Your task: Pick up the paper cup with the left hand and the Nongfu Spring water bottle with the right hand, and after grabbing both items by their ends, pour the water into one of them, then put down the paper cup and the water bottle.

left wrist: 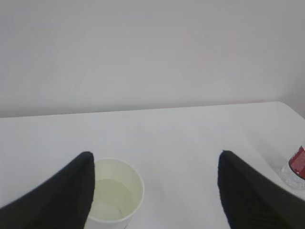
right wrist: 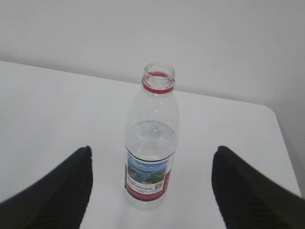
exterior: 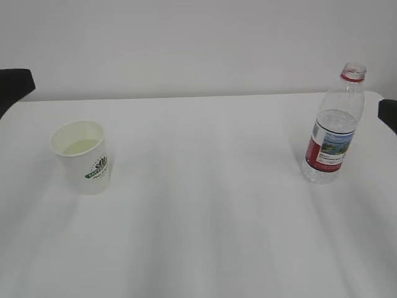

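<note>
The cup [exterior: 82, 156] stands upright on the left part of the white table [exterior: 205, 205], its green logo facing the camera and water [exterior: 79, 146] showing pale yellowish inside it. The bottle [exterior: 334, 124] stands upright well apart from it, on the right part of the table near the far edge, uncapped, with the red ring around its neck and the red-and-white label low on its body (it is partly filled, the level sitting a little above the label). In the exterior view only dark arm parts show at the left and right edges. In the left wrist view the left end effector [left wrist: 155, 191] is open, its two black fingers [left wrist: 71, 191] spread wide and holding nothing; the cup [left wrist: 116, 193] sits just beside the inner edge of the left-side finger, off to one side of the gap, and whether it touches that finger cannot be told. A bit of the bottle's label [left wrist: 298, 162] peeks in at the right edge there. In the right wrist view the right end effector [right wrist: 152, 188] is also open and empty, the bottle [right wrist: 152, 143] standing between its fingers [right wrist: 248, 191], clear of both.
</note>
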Controlling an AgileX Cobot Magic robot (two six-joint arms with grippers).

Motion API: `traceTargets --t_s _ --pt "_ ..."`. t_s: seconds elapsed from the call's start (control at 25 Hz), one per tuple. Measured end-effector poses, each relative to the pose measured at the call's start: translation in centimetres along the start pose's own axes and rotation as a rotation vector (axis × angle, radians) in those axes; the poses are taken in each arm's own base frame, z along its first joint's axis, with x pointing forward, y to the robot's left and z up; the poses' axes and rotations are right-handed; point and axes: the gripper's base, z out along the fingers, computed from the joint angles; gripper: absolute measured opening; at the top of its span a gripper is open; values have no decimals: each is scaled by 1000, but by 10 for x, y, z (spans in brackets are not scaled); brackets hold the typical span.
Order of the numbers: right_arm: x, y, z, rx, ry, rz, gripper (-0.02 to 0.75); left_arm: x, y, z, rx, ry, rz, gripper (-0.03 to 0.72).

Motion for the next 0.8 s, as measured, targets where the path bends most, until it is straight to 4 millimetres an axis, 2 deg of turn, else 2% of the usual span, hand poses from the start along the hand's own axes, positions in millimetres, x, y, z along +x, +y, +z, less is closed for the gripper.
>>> traceTargets --t_s 0.32,0.56,0.8 --pt "-2 -4 -48 50 29 -8 590 -9 -4 -36 32 -15 42 576" --pt "-1 -6 -81 80 -4 0 590 -12 -3 -54 23 -24 251 549" --pt "-7 -10 -113 115 4 17 590 -9 -1 -74 2 10 289 517"
